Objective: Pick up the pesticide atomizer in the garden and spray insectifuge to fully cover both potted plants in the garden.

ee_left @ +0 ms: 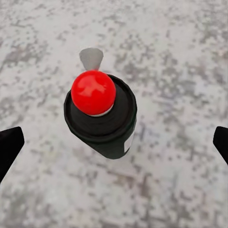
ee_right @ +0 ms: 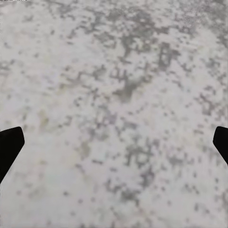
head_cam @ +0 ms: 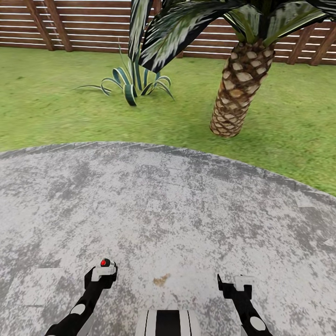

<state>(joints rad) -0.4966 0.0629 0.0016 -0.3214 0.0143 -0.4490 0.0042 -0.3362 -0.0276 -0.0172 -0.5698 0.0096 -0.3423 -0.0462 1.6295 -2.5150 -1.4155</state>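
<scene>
The small dark green-black pesticide atomizer bottle with a round red tip (head_cam: 107, 263) is seen at the end of the left arm in the head view, low over the round grey mottled paved patio (head_cam: 168, 205). In the left wrist view the atomizer is viewed from its red-tipped end, with a white label strip along its side, and the left gripper (ee_left: 114, 147) is shown with its black fingertips (ee_left: 9, 145) at the two edges of the picture, well apart from the bottle's body as it appears there; whether the bottle is actually pinched further back cannot be told from the pictures. The right gripper (head_cam: 232, 281) is held low over the patio, and in the right wrist view its dark fingertips (ee_right: 9, 145) are seen spread wide with bare paving between them. Beyond the curved patio edge, a green lawn (head_cam: 56, 116) is laid out. On it stand a striped, long-leaved agave (head_cam: 133, 84) and, to its right, a thick scaly brown palm trunk (head_cam: 235, 88) with dark fronds overhead. A brown slatted wooden fence (head_cam: 79, 23) is set along the far side of the lawn.
</scene>
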